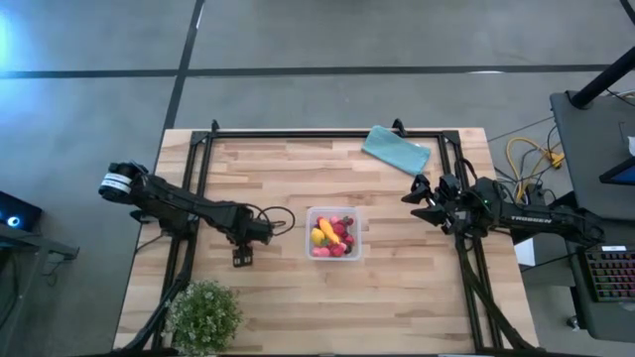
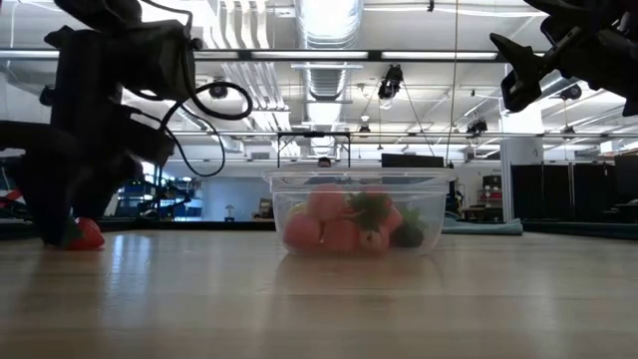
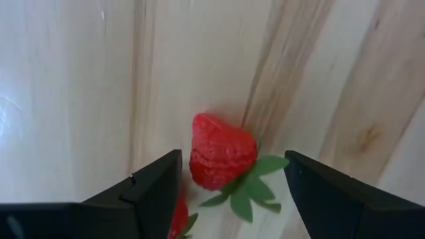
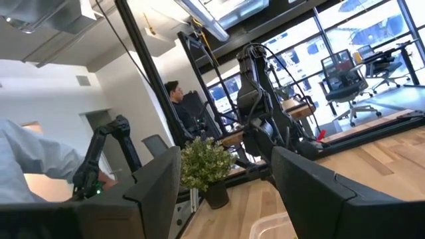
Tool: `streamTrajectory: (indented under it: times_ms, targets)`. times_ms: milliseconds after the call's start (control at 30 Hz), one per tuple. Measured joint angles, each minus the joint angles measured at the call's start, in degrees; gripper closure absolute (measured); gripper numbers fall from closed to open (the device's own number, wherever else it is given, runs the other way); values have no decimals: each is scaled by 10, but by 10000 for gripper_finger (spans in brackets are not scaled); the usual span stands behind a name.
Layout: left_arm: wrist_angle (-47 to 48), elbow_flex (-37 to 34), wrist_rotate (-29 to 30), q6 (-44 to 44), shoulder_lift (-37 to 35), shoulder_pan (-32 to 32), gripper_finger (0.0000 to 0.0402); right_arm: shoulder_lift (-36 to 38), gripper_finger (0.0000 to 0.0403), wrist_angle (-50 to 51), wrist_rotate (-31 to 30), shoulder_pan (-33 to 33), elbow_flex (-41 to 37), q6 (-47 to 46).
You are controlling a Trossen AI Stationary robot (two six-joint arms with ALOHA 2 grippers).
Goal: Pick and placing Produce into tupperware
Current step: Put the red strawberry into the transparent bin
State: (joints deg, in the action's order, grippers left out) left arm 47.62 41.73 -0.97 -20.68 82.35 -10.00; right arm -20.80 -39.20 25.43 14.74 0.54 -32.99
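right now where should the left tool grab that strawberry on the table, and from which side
Grip the strawberry across its plump red body, coming straight down from above. It lies on its side on the table, its green leaves splayed to one side, so the leaves give no firm hold. The left tool is open and already straddles it.

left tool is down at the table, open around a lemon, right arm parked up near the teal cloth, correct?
Not quite: the left tool is open around a red strawberry, not a lemon; the left wrist view shows it lying on the table between the fingers. The rest holds: in the high view the right tool waits open above the table near the teal cloth.
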Motion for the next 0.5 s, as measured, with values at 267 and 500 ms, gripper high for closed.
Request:
streamTrajectory:
  times_ms: [267, 500]
  targets:
    - [-23, -13, 15, -13, 0, 0, 166, 0, 174, 0, 0, 0, 0, 0]
    - [-27, -16, 26, -11, 0, 0, 226, 0, 174, 0, 0, 0, 0, 0]
